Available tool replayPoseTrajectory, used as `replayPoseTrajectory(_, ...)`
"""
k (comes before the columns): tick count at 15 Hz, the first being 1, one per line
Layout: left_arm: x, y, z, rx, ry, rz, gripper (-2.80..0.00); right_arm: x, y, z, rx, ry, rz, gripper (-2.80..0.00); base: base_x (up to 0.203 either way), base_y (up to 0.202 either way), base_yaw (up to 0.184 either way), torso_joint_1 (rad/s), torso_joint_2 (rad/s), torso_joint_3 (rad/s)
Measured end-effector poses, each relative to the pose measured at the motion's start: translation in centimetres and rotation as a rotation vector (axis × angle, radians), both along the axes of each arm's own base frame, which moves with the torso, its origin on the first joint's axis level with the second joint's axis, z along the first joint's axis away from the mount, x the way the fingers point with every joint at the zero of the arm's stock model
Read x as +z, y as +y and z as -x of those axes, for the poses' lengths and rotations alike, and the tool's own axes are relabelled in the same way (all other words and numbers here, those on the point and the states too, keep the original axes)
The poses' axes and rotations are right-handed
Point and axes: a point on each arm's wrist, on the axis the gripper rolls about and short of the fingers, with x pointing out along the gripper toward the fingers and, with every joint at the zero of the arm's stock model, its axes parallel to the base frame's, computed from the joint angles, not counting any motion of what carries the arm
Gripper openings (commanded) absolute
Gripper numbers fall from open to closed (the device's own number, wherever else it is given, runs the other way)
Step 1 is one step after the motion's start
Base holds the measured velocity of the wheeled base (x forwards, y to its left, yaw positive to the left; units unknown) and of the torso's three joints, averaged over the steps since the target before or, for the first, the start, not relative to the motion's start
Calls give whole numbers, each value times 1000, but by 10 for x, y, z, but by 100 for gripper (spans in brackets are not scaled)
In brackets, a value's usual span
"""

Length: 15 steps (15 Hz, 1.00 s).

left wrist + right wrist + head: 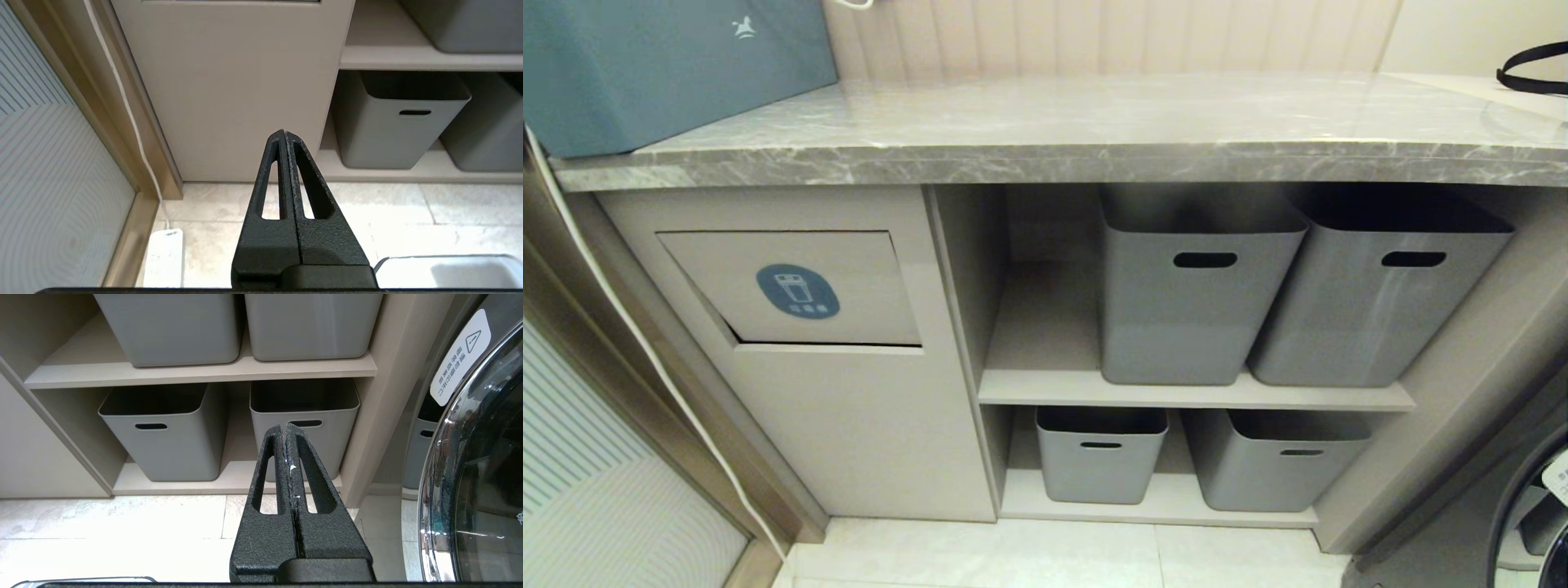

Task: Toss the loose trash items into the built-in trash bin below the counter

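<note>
Counter (1094, 122): no trash strips visible on it, presumably gone into the bin flap (792, 286) beneath its left end; my left pincer (284, 132) and right pincer (284, 426), both clenched, hang low below it.

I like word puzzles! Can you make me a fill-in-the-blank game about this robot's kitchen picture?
1. The bin flap has a ___ oval icon.
2. The shelves hold ___ grey baskets.
3. The left gripper is ___.
4. The teal box sits on the ___.

Missing words: blue; four; shut; counter
</note>
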Motion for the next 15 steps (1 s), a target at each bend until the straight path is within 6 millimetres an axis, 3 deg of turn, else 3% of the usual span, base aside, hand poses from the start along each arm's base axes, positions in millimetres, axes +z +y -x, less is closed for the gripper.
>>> replayPoseTrajectory(15, -2, 0, 1, 0, -14, 27, -280, 0, 0, 0, 0, 0, 0, -280, 0, 0, 0, 0, 0, 0)
